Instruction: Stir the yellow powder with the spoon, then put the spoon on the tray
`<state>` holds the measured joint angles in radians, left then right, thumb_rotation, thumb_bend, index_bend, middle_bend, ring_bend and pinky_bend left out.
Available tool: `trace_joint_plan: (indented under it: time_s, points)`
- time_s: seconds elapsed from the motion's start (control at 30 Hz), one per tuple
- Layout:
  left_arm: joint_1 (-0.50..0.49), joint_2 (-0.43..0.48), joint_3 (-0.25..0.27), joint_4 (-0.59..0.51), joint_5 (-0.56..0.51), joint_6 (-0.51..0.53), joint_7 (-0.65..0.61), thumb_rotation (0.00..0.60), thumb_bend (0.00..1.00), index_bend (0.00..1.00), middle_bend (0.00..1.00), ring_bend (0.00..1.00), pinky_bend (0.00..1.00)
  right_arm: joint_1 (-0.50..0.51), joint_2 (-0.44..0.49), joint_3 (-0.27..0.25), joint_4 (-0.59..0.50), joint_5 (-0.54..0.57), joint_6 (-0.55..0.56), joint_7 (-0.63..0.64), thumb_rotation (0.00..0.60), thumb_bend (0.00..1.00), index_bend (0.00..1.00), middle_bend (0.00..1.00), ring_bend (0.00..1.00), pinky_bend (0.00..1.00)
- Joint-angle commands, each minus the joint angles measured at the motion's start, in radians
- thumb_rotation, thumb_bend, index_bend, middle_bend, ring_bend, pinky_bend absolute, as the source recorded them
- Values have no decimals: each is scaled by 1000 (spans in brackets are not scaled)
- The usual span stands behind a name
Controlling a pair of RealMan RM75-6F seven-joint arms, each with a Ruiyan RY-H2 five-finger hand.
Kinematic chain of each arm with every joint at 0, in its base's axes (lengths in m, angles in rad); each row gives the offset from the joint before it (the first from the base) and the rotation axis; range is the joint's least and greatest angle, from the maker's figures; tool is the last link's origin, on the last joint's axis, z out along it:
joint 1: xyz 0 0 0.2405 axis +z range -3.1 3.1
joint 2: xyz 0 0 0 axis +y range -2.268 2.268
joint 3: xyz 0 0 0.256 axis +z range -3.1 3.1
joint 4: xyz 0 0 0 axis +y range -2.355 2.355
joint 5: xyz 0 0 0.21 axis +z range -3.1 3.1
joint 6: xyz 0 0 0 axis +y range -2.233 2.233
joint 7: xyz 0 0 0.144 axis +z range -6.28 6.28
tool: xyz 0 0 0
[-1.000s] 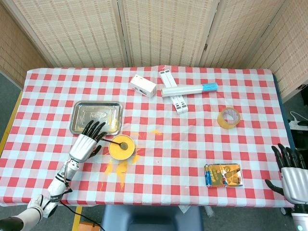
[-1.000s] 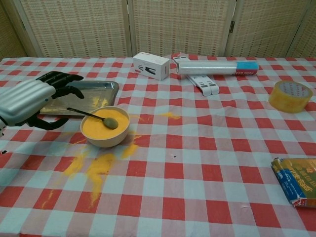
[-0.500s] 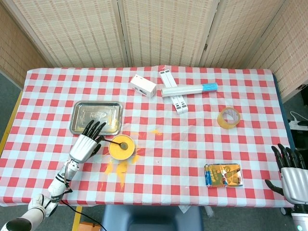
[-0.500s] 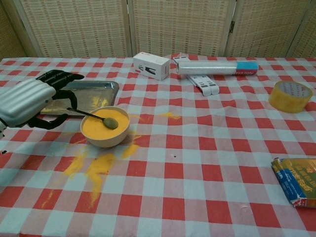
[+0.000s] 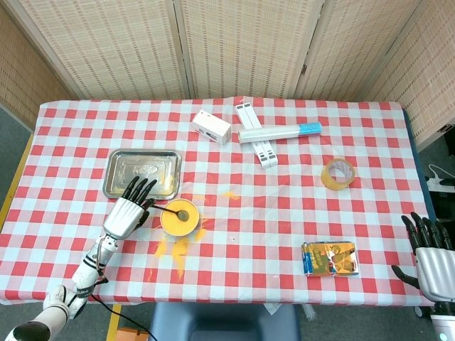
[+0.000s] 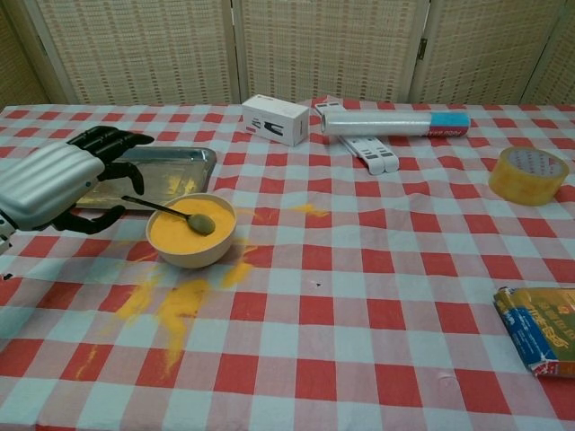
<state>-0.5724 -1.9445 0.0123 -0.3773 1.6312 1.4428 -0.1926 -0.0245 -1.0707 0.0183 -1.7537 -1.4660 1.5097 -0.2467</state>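
The spoon [image 6: 171, 211] rests in the bowl of yellow powder [image 6: 191, 230], handle toward the tray [image 6: 193, 162] behind it; the left hand [image 6: 56, 180], fingers spread and empty, hovers beside the handle; best pinch the handle low without tipping the bowl.

No lettering is legible: print on the blue-and-orange foil packet [image 6: 542, 328] near the table's right edge is too blurred to read.
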Motion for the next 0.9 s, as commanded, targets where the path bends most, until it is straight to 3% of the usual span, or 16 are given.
trace_joint_plan:
  time_s: [0.03, 0.9]
  points:
    - [1, 0, 1, 0, 0, 2, 0, 600, 468, 424, 0, 0, 0, 0, 0, 0, 0, 0, 0, -1, 600, 86, 0, 0, 0, 0]
    - [-3, -23, 1, 38, -13, -18, -2, 600, 479, 486, 9, 0, 0, -1, -2, 2, 1, 3, 1, -5, 600, 86, 0, 0, 0, 0]
